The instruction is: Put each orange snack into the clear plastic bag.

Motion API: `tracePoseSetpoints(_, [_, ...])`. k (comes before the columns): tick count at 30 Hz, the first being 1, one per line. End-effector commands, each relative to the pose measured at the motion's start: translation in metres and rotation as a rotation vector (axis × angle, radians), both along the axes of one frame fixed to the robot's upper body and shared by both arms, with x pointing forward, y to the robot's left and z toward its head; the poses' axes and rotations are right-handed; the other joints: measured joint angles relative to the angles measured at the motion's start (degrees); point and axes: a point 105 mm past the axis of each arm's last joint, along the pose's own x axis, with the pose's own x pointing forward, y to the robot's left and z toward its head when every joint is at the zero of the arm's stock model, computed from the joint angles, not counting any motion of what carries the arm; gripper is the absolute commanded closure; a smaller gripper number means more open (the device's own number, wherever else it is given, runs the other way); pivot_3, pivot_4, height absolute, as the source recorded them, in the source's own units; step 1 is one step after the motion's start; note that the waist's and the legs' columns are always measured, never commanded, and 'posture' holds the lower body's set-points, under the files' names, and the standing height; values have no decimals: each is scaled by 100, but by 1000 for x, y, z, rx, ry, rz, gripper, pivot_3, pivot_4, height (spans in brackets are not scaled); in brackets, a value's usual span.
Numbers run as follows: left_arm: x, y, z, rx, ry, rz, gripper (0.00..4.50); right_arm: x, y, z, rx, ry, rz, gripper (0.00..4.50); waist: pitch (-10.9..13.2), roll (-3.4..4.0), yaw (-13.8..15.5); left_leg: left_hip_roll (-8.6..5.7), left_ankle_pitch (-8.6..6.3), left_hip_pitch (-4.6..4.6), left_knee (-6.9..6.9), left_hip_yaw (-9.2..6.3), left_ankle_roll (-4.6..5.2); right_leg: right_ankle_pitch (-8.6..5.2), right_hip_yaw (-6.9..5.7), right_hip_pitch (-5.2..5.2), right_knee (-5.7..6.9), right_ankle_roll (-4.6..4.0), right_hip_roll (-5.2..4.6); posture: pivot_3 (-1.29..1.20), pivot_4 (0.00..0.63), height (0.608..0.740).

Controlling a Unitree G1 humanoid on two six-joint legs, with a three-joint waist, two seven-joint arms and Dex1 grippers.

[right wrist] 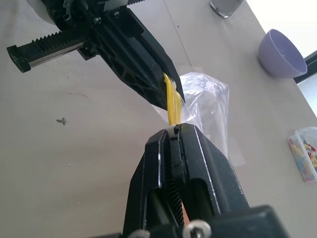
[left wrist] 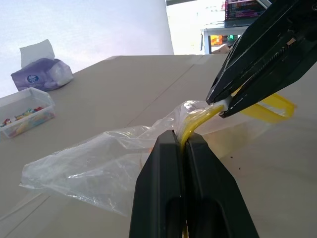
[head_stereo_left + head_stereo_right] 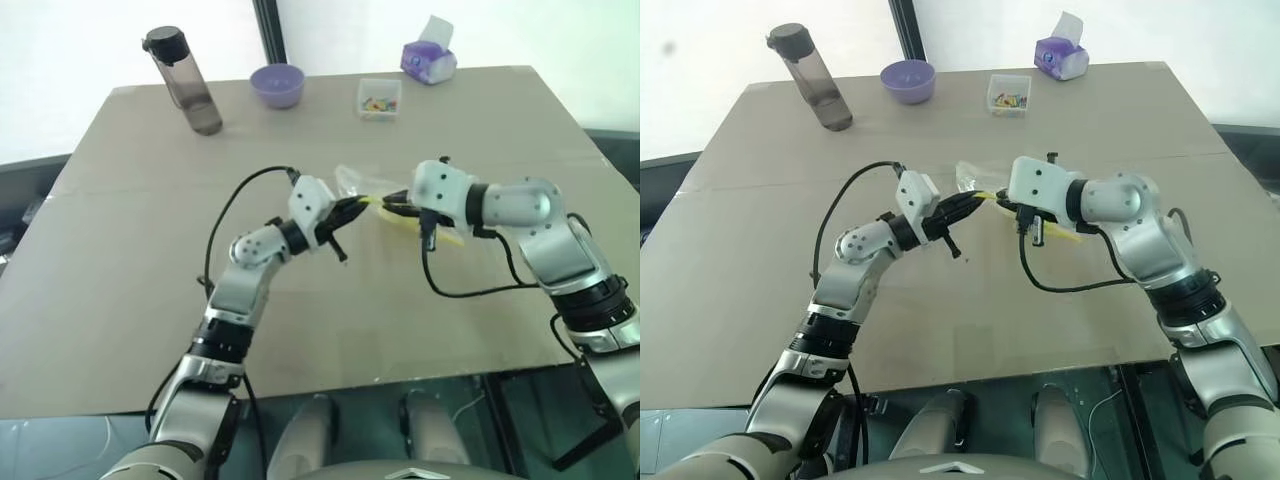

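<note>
From the head views, we see the left gripper and right gripper both clamped on the clear plastic bag at its yellow seal, probably to part its mouth; bare table lies toward six o'clock. In the left wrist view, the film trails toward nine o'clock. In the right wrist view, a sliver of orange appears between the fingers.

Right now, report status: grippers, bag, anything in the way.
Left gripper shut on the clear plastic bag at its yellow seal strip. Right gripper shut on the same strip. Bag hangs above the table. A bit of orange snack visible in the bag, behind the fingers.
</note>
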Motion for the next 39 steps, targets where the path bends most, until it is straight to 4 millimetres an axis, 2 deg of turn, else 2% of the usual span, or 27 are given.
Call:
tracePoseSetpoints(1, [8,24,19,-35,-67,97,4500,6,-23,11,21,-33,-95,4465,0,0,1,0,0,0,0,0,0,0,0,0,0,0,0,0,150,739])
tracePoseSetpoints(14, [14,39,20,-24,-77,152,4500,7,-56,8,45,-15,-221,4465,0,0,4,0,0,0,0,1,0,0,0,0,-1,0,0,0,150,739])
tracePoseSetpoints(23, [12,38,15,-32,-56,154,4500,8,-98,8,35,-5,-356,4465,0,0,0,0,0,1,0,2,0,0,1,1,0,0,0,0,150,739])
tracePoseSetpoints(34, [11,33,12,-27,-45,144,4500,11,-110,10,46,-8,-392,4465,0,-1,12,1,0,1,0,3,1,0,1,2,-2,0,0,0,150,739])
tracePoseSetpoints(36, [14,30,15,-21,-53,145,4500,16,-108,16,56,-42,-391,4465,0,-1,11,1,0,1,0,3,1,0,1,2,-1,0,0,0,150,739])
tracePoseSetpoints(39, [24,22,27,-38,-76,159,4500,32,-108,36,90,-161,-414,4465,1,-2,14,0,0,2,1,5,1,0,1,2,1,0,0,0,150,739])
